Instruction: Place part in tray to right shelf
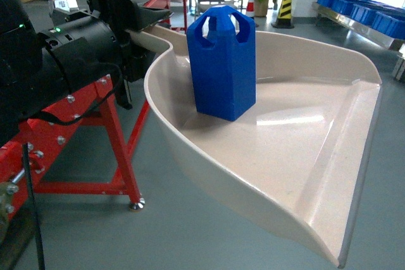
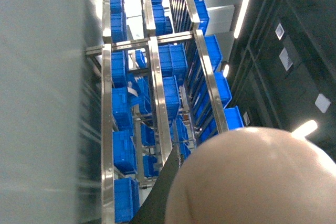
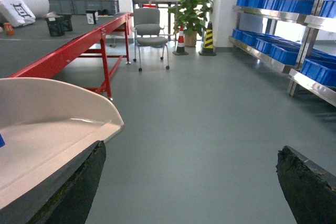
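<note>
The blue part (image 1: 223,61) stands upright inside the cream tray (image 1: 304,156), toward its back wall. My left gripper (image 1: 138,35) is shut on the tray's handle and holds the tray above the floor. In the left wrist view one dark finger (image 2: 167,190) lies against the tray's rounded cream handle (image 2: 257,182). My right gripper (image 3: 194,182) is open and holds nothing, low to the right of the tray's lip (image 3: 58,121). The right shelf (image 3: 286,51), bearing blue crates, runs along the right side; it also shows far right in the head view (image 1: 364,12).
A red-framed table (image 3: 79,45) stands on the left, one leg (image 1: 123,156) close under the tray. A grey chair (image 3: 150,30), a potted plant (image 3: 192,3) and traffic cones (image 3: 208,40) stand at the far end. Grey floor (image 3: 210,119) lies between the table and the shelf.
</note>
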`<state>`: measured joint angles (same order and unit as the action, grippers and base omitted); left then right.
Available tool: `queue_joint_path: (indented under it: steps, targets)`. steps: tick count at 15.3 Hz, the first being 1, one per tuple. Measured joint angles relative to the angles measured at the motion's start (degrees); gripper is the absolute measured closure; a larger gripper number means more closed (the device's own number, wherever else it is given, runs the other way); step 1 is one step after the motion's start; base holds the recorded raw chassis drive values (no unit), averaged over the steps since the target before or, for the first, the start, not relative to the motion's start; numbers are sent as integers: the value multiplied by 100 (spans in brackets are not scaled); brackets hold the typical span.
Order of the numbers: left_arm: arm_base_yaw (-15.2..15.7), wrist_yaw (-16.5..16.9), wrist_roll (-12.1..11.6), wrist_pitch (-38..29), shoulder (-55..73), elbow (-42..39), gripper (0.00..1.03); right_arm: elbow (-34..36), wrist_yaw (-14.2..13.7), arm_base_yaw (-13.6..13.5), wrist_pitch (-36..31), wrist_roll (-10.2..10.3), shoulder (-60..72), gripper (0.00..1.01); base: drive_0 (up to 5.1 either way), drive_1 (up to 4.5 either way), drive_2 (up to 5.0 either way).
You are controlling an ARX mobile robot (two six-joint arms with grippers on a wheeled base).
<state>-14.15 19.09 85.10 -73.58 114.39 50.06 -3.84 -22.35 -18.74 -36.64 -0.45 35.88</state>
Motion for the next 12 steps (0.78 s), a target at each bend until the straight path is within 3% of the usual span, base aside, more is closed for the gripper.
queue_joint_path:
  steps: [12]
  targets:
    - [0,-4,-2,28,0,0,91,0,2,0,2,0,0,3,512,-234,-234]
